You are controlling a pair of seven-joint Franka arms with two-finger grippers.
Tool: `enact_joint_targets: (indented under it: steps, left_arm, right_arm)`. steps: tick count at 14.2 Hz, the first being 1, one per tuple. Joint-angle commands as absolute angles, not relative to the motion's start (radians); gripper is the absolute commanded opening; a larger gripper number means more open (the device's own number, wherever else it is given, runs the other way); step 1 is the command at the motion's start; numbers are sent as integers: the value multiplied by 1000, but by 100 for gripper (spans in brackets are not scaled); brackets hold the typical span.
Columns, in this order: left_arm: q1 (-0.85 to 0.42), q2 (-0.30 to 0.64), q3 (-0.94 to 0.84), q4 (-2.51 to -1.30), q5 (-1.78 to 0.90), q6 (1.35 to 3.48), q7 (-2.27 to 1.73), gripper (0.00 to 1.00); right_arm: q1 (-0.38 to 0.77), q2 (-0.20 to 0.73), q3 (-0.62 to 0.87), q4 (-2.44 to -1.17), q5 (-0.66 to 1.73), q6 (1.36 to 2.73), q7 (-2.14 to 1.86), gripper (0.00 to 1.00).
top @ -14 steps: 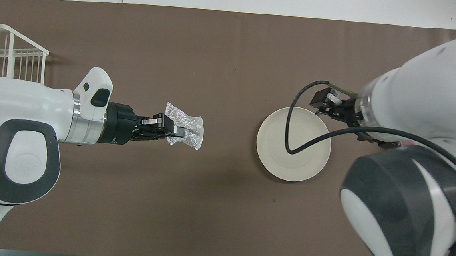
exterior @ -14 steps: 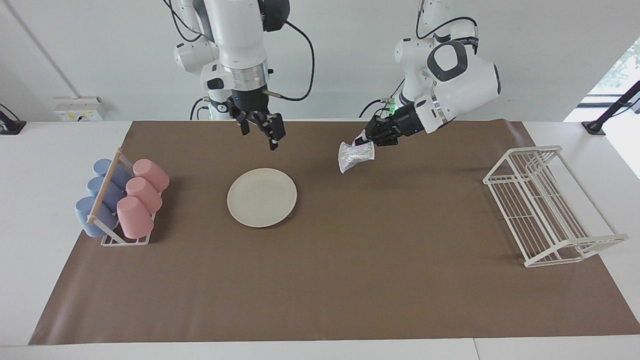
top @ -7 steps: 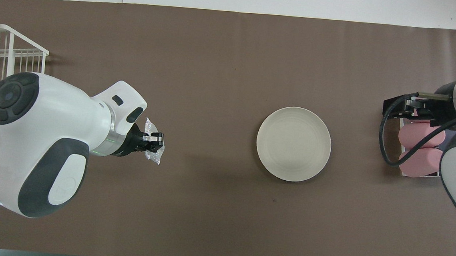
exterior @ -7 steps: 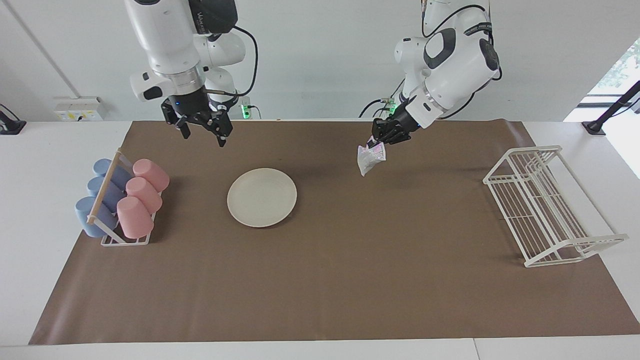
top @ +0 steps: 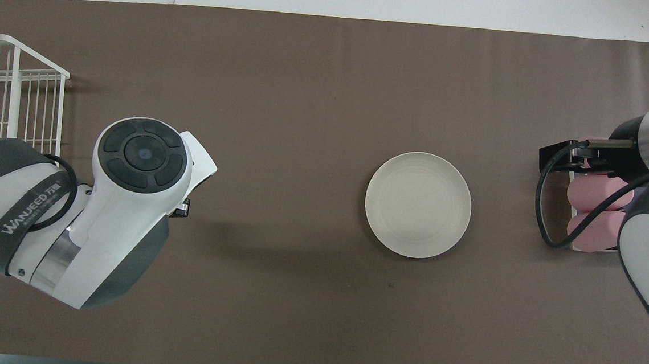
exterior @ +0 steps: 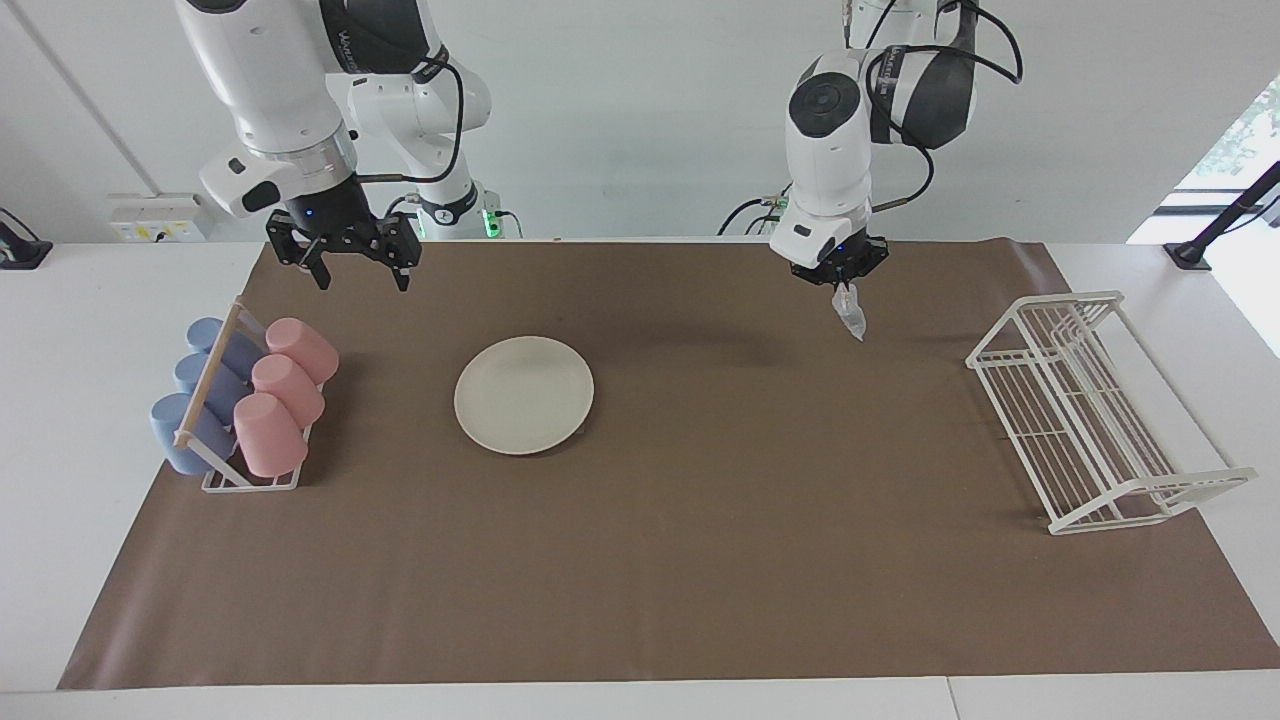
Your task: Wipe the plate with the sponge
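The cream-white plate [exterior: 524, 394] lies flat and bare on the brown mat, toward the right arm's end; it also shows in the overhead view [top: 418, 204]. My left gripper [exterior: 846, 287] points straight down over the bare mat between the plate and the wire rack. It is shut on the top of the silvery sponge [exterior: 852, 316], which hangs limp below it, above the mat. In the overhead view the left arm hides the sponge. My right gripper [exterior: 360, 277] is open and empty, raised over the mat beside the cup rack; it also shows in the overhead view [top: 560, 158].
A rack of blue and pink cups [exterior: 245, 400] stands at the right arm's end of the mat [top: 593, 215]. A white wire dish rack [exterior: 1090, 410] stands at the left arm's end [top: 5, 91]. The brown mat [exterior: 700, 520] covers the table's middle.
The left gripper has swung away from the plate toward the wire rack and turned to point down, sponge still in it. The right gripper has moved off the plate to beside the cup rack.
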State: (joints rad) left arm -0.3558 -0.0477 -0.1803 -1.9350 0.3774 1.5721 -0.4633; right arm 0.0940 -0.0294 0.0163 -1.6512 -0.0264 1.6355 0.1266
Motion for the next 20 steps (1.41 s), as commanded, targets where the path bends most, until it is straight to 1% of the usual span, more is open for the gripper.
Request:
enact_joint_targets:
  steps: [1, 5, 7, 10, 11, 14, 16, 18, 20]
  left_arm:
    - [-394, 24, -173, -1885, 564, 1461, -486, 0]
    - [-385, 107, -173, -1884, 883, 1379, -489, 0]
    - [-373, 161, -164, -1884, 1047, 1374, -489, 0]
    - [-302, 262, -161, -1858, 1207, 1410, -489, 0]
    - [-269, 288, -161, -1838, 1230, 1417, -489, 0]
    - [-151, 328, -161, -1816, 1299, 1521, -489, 0]
    - [-118, 360, -163, -1773, 1295, 1554, -488, 0]
    - [-91, 364, -166, -1776, 1275, 1581, -489, 0]
    - [-84, 362, -164, -1781, 1238, 1607, -491, 0]
  right_arm:
    - [106, -48, -2, -1670, -38, 1635, 101, 100]
    - [104, -45, -63, -1660, -26, 1588, 92, 100]
    - [97, -34, -98, -1611, -23, 1592, 27, 100]
    - [95, -32, -155, -1606, -23, 1585, -116, 100]
    - [94, -32, -156, -1606, -23, 1585, -120, 100]
    - [91, -28, -152, -1574, -18, 1588, -118, 100]
    - [89, -28, -152, -1575, -9, 1585, -120, 100]
    - [78, -43, -152, -1624, -11, 1598, -161, 100]
    - [71, -44, -155, -1626, -11, 1601, -164, 100]
